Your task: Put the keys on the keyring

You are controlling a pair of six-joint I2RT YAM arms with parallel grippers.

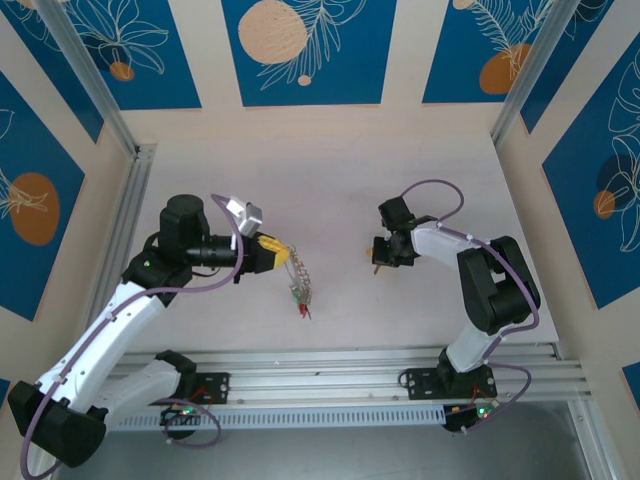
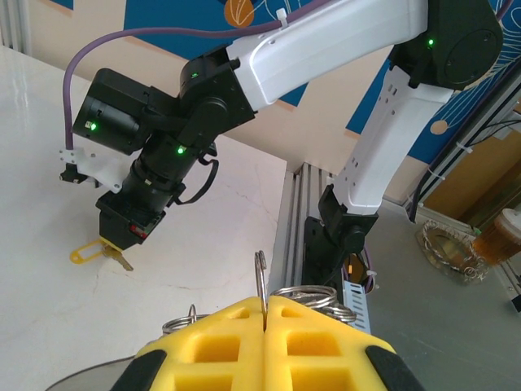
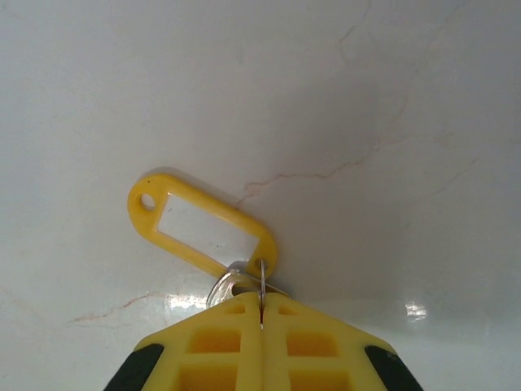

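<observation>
Big pale table [image 1: 330,170], walled on three sides, with plenty of bare surface mid-frame in the overhead view. Left of centre, the left gripper [image 1: 272,251] is clamped on the keyring [image 1: 299,283]. The thin hoop is pinched edge-on between the yellow pads, and its cluster of keys and tags trails toward the lower centre. My read: that presents the wire for threading. Right of centre, the right gripper [image 1: 381,258] is clenched on the keys [image 3: 228,285] by their small split ring, down at the table. The yellow tag [image 3: 202,226] sticks out past the fingertips. The two grippers are well apart, with open table between them for closing in. The rail [image 1: 330,365] along the bottom runs near the hoop's trailing end.
</observation>
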